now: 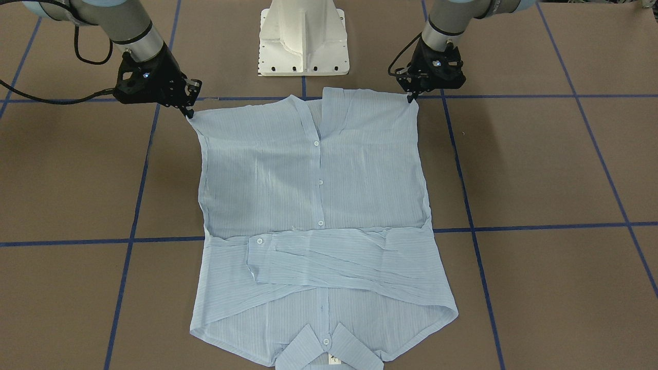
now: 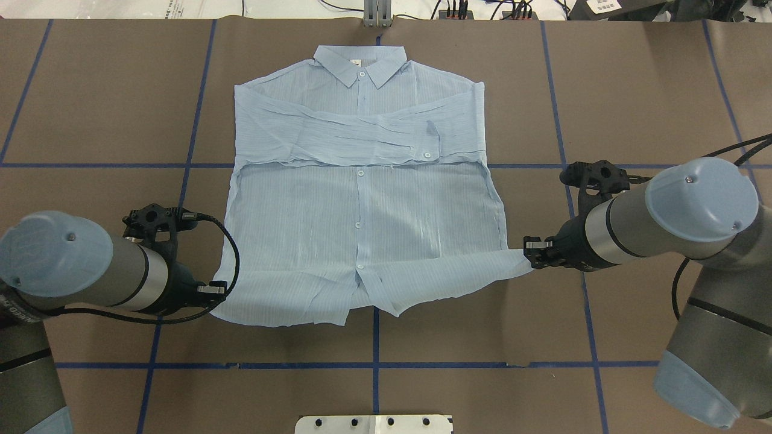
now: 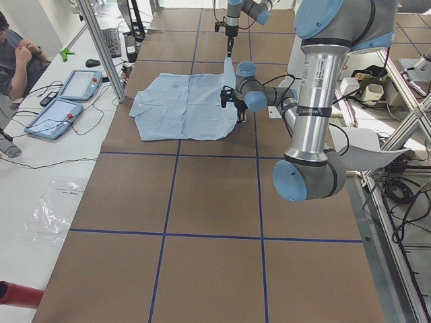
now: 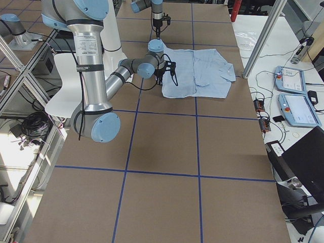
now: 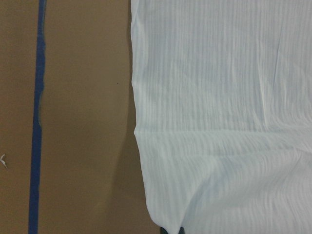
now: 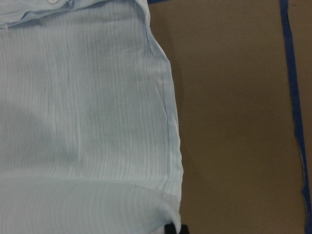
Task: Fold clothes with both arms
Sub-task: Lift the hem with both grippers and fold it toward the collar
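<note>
The light blue striped shirt lies flat, buttoned front up, on the brown table, collar at the far edge and both sleeves folded across the chest. My left gripper is shut on the near left hem corner. My right gripper is shut on the near right hem corner, pulling it outward into a point. From across the table, the left gripper and right gripper each pinch a corner. Each wrist view shows shirt cloth, brown table, blue tape and dark fingertips at the bottom edge.
The white pedestal base stands just behind the hem. Blue tape lines cross the brown table. A seated person and two teach pendants are beyond the table's far side.
</note>
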Controlling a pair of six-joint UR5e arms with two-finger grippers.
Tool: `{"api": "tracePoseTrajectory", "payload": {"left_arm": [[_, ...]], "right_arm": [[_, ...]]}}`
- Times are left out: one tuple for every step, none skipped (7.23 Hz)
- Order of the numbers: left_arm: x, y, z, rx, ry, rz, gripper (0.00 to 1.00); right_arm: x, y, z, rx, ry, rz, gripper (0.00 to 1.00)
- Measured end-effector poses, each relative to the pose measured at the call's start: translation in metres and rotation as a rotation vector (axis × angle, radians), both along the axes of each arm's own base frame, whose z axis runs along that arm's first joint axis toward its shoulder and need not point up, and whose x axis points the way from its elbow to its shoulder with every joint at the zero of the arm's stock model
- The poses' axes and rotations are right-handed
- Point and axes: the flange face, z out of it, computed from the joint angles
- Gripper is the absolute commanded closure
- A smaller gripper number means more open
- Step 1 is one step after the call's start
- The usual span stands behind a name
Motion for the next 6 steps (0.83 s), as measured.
{"api": "tracePoseTrajectory", "payload": {"left_arm": [[-0.007, -0.006, -0.002, 0.004, 0.008, 0.003, 1.0], [-0.012, -0.012, -0.004, 0.01, 0.014, -0.003, 1.0], [-0.016, -0.018, -0.009, 0.016, 0.022, -0.013, 1.0], [-0.021, -0.028, -0.016, 0.023, 0.036, -0.033, 1.0], [-0.029, -0.044, -0.028, 0.028, 0.057, -0.061, 1.0], [-0.038, -0.066, -0.039, 0.034, 0.08, -0.08, 1.0]], "right_arm": [[0.004, -0.004, -0.001, -0.006, -0.007, 0.003, 1.0], [0.008, -0.008, -0.003, -0.009, -0.012, 0.009, 1.0], [0.012, -0.013, -0.005, -0.007, -0.017, 0.019, 1.0], [0.016, -0.019, -0.008, -0.001, -0.023, 0.031, 1.0], [0.016, -0.029, -0.017, 0.012, -0.035, 0.045, 1.0], [0.013, -0.044, -0.028, 0.02, -0.047, 0.06, 1.0]]}}
